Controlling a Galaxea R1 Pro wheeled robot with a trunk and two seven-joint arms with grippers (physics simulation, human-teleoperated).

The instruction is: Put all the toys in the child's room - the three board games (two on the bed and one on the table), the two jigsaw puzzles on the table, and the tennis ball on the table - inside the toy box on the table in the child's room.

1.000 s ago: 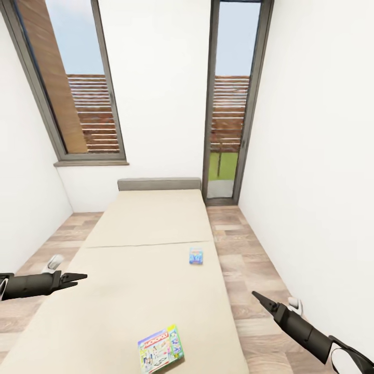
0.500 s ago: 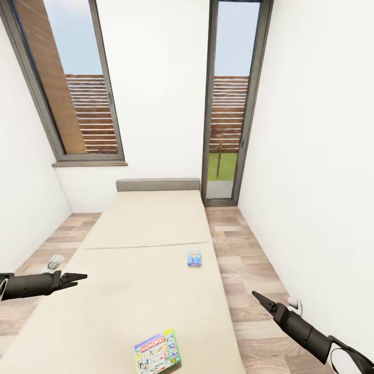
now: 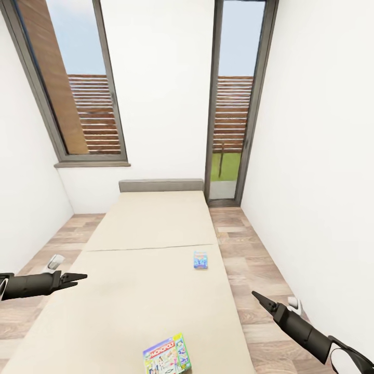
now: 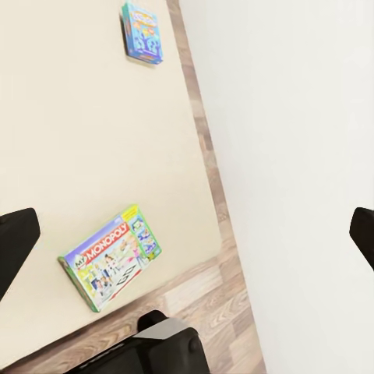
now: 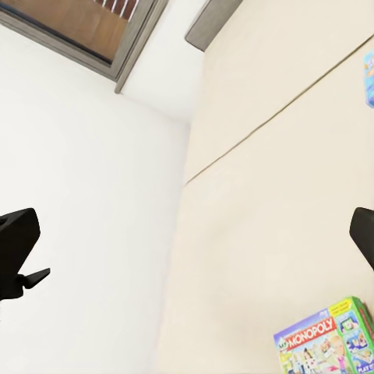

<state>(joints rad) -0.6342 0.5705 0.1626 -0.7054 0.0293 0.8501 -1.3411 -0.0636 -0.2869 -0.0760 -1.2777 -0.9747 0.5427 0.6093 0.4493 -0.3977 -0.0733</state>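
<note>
- 2 board games lie on the bed (image 3: 150, 228): a Monopoly box (image 3: 167, 356) at its near end, a small blue box (image 3: 200, 259) toward the right edge.
- Left gripper (image 3: 78, 279) and right gripper (image 3: 258, 297) hover apart, jaws seemingly spread, holding nothing.

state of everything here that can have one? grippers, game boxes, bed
left gripper: open, empty, held over the bed's left edge
right gripper: open, empty, over the floor beside the bed
Monopoly box: lying flat, face up, near the bed's foot
small blue game box: lying flat mid-bed, near the right edge
bed: bare mattress, holding both boxes
</note>
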